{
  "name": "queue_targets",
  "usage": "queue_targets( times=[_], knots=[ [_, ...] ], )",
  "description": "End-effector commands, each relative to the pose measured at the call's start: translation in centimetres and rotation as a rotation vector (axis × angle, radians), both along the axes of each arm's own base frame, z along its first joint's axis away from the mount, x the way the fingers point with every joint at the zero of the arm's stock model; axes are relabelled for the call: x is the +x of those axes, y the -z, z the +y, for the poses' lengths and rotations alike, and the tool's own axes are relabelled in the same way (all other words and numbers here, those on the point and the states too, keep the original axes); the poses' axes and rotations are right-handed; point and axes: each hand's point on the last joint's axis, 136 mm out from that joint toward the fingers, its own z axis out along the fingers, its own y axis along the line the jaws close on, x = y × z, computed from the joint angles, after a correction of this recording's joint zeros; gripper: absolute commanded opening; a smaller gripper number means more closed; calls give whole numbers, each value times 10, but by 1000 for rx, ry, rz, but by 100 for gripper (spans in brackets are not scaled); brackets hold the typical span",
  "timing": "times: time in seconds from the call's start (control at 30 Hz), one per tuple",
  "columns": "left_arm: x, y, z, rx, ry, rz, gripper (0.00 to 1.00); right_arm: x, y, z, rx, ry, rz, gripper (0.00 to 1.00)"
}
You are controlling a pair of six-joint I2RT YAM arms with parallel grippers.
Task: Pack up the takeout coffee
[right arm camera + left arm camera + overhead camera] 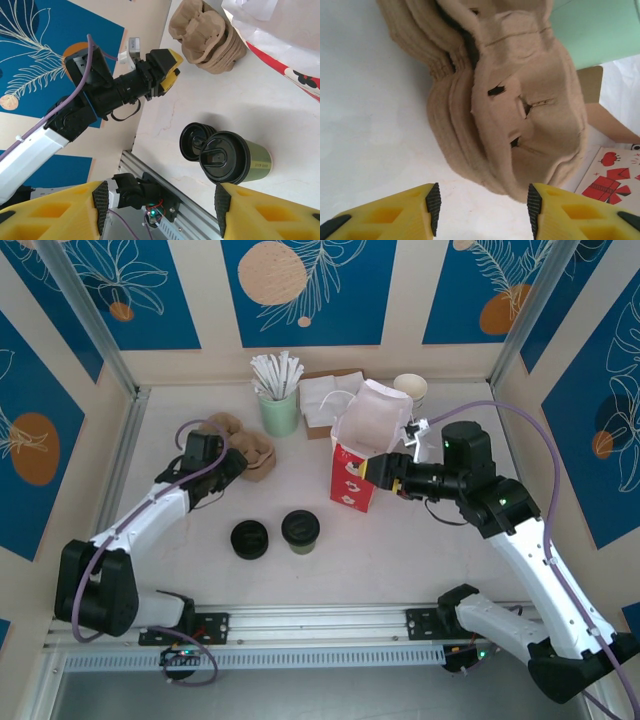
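Left gripper (484, 210): fingers apart and empty, just short of one stack of brown pulp carriers (510, 100) left of the red bag (350, 480). Right gripper (160, 202): fingers likewise spread and holding nothing, at the bag's right side. One takeout coffee (300, 532), olive-green with a black lid, stands upright in front of the bag, with a small stack of loose black lids (249, 539) just beside it. The left arm stretches low; the right arm is bent at the elbow.

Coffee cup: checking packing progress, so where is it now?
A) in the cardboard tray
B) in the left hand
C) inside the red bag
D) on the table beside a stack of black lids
D: the cup stands on the table next to the black lids, apart from the red bag.
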Motion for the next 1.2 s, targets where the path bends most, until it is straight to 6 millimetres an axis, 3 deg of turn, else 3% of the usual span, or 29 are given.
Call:
queue_targets(
  times=[0.0, 0.77, 1.17],
  knots=[
    [18, -18, -3, -43, -6, -58, 48, -6, -7, 3, 32, -61, -13, 61],
    [40, -8, -8, -73, -27, -51, 40, 0, -6, -11, 51, -24, 5, 60],
    [43, -6, -8, -104, -59, -65, 29, -1, -5, -17, 57, -5, 14, 60]
  ],
)
